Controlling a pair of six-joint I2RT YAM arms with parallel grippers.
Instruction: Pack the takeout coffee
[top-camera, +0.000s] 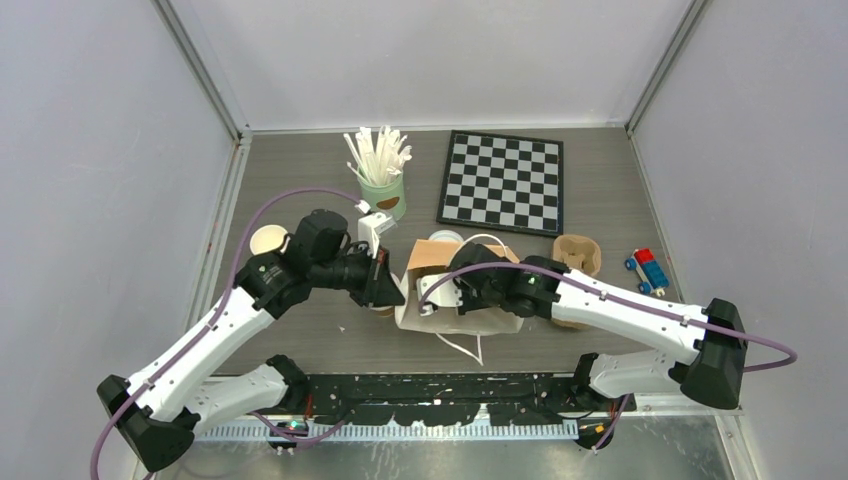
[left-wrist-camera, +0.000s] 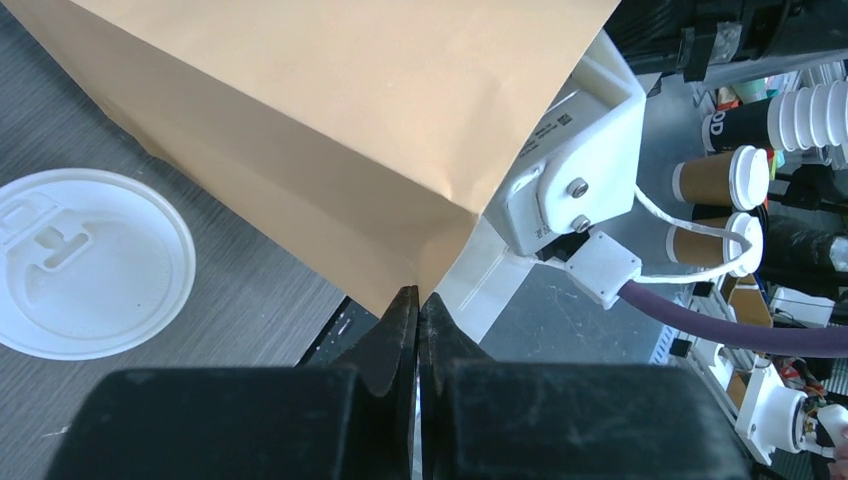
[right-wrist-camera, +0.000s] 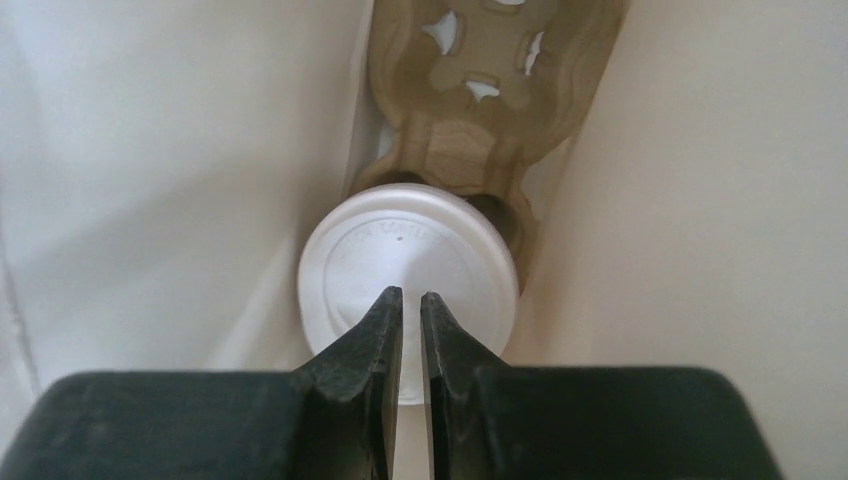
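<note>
Grey walls (top-camera: 100, 150), dark wood-grain table (top-camera: 300, 340)

I'm working in a lab test cell: plain pale panel walls (top-camera: 90, 150) on metal corner posts (top-camera: 200, 70) box in the grey wood-grain bench (top-camera: 300, 170), with two white robot arms (top-camera: 200, 345) bolted to its black front rail (top-camera: 450, 385).

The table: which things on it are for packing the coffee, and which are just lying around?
For the job:
- lidded cup, with the pulp tray inside the paper bag
- open cup
- loose white lid

Just lying about:
- chessboard
- blue-and-red toy
- can of white sticks
</note>
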